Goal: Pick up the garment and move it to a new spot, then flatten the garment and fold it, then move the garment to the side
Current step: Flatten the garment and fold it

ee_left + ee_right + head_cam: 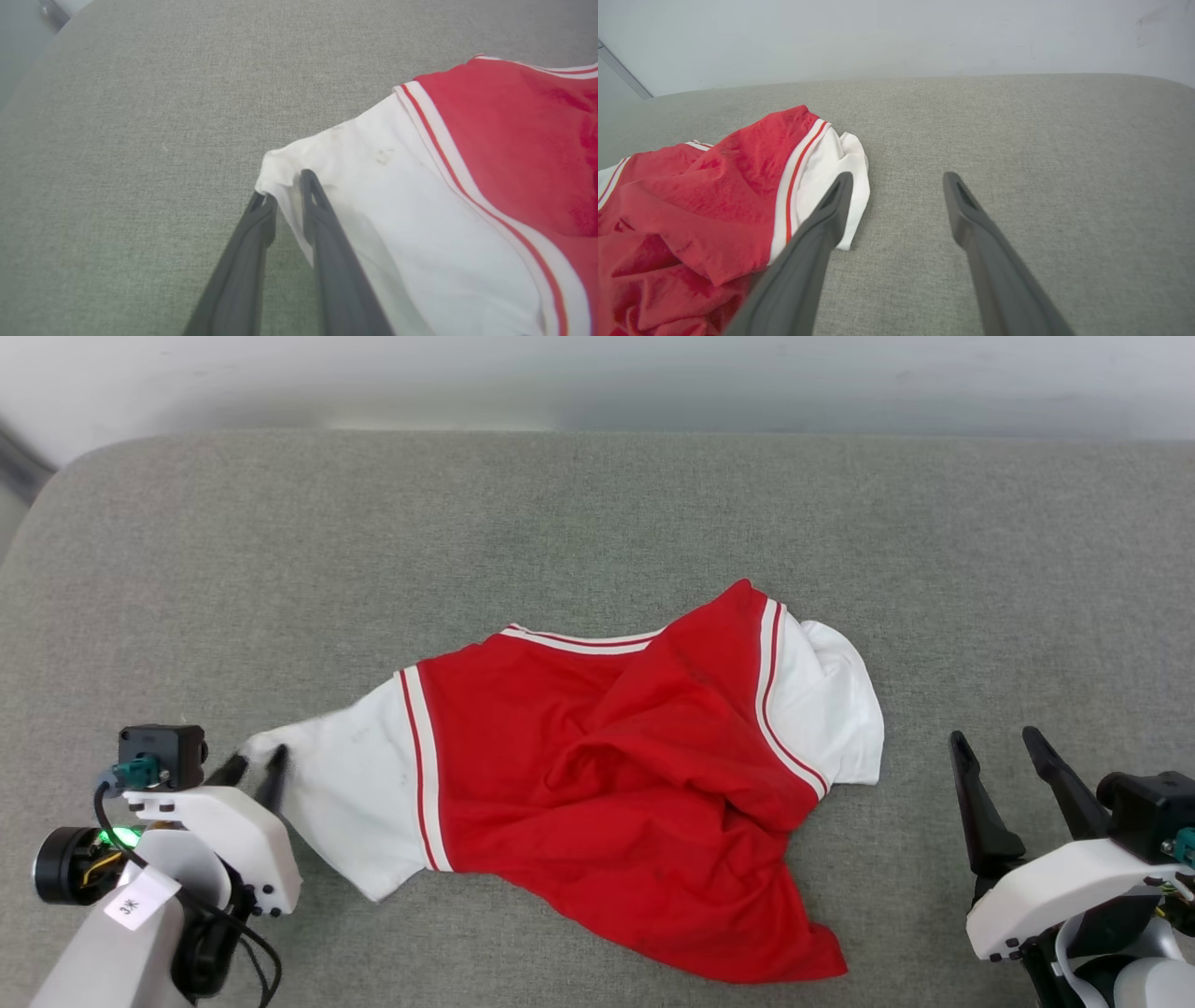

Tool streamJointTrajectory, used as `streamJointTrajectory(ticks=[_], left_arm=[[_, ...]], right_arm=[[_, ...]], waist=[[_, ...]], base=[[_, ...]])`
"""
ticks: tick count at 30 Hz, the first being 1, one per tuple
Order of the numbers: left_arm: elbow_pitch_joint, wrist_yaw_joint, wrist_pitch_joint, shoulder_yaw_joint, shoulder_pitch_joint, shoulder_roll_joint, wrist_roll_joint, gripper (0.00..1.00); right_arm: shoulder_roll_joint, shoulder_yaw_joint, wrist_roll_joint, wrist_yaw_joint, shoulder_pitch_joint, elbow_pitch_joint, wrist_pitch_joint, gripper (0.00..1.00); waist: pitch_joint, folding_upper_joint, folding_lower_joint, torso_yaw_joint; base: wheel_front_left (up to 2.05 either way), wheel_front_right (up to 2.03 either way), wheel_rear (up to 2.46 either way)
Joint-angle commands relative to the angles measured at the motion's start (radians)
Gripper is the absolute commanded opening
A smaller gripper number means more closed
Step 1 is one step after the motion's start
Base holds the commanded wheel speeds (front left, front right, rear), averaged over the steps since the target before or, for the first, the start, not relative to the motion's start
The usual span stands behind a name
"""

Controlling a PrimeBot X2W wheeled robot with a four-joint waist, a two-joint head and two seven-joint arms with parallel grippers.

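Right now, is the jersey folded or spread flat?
Neither: the jersey lies crumpled on the grey cushion, red fabric bunched into ridges across its middle and one white panel curled over.

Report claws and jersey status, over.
Left claw slightly parted at white corner of jersey. Right claw wide open, off the cloth. Jersey crumpled on grey cushion, unfolded. Nothing blocking.

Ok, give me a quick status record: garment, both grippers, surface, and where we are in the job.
garment: red with white side panels, crumpled, lying on the cushion
surface: grey upholstered cushion
left gripper: jaws narrowly apart at the white corner; grip looks released
right gripper: jaws wide apart, empty, apart from the garment
stage: flattening and folding not yet done
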Motion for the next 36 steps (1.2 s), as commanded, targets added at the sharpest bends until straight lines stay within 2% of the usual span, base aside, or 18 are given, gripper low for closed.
streamJointTrajectory(ticks=[1, 6, 11, 20, 21, 24, 32, 36], left_arm=[[0.010, 0.001, -0.029, -0.004, -0.020, -0.014, 0.011, 1.00], [0.023, 0.017, -0.184, -0.019, -0.041, -0.041, 0.068, 1.00], [-0.045, 0.021, -0.335, -0.046, -0.017, -0.070, 0.128, 1.00], [-0.282, 0.083, -0.378, -0.033, 0.123, -0.148, 0.213, 1.00], [-0.384, 0.090, -0.377, -0.026, 0.200, -0.178, 0.261, 1.00], [-0.416, 0.075, -0.376, -0.031, 0.237, -0.195, 0.283, 1.00], [-0.400, 0.031, -0.377, -0.017, 0.213, -0.239, 0.316, 1.00], [-0.387, 0.009, -0.377, -0.011, 0.198, -0.263, 0.332, 1.00]], right_arm=[[-0.001, -0.001, -0.004, 0.000, -0.011, 0.003, 0.003, 1.00], [-0.001, 0.000, -0.002, 0.000, -0.004, 0.013, 0.004, 1.00], [-0.007, 0.001, 0.003, 0.000, 0.009, 0.018, 0.005, 1.00], [-0.024, 0.024, 0.005, 0.000, 0.040, 0.020, 0.027, 1.00], [-0.056, 0.050, 0.006, 0.000, 0.046, -0.001, 0.079, 1.00], [-0.108, 0.094, 0.024, 0.000, 0.035, -0.020, 0.171, 1.00], [-0.283, 0.230, 0.074, -0.001, -0.105, 0.018, 0.523, 1.00], [-0.311, 0.248, 0.089, 0.000, -0.180, 0.088, 0.667, 1.00]], waist=[[-0.004, 0.0000, 0.0001, 0.003], [-0.036, 0.0000, 0.0001, 0.017], [-0.076, 0.0000, 0.0001, 0.033], [-0.124, 0.0000, 0.0001, 0.058], [-0.119, 0.0000, 0.0001, 0.078], [-0.105, 0.0000, 0.0001, 0.099], [-0.052, 0.0000, 0.0001, 0.153], [-0.033, 0.0000, 0.0001, 0.181]], base=[[0.00, 0.00, 0.00], [0.00, 0.00, 0.00], [0.00, 0.00, 0.00], [0.00, 0.00, 0.00], [0.00, 0.00, 0.00], [0.00, 0.00, 0.00], [0.00, 0.00, 0.00], [0.00, 0.00, 0.00]])
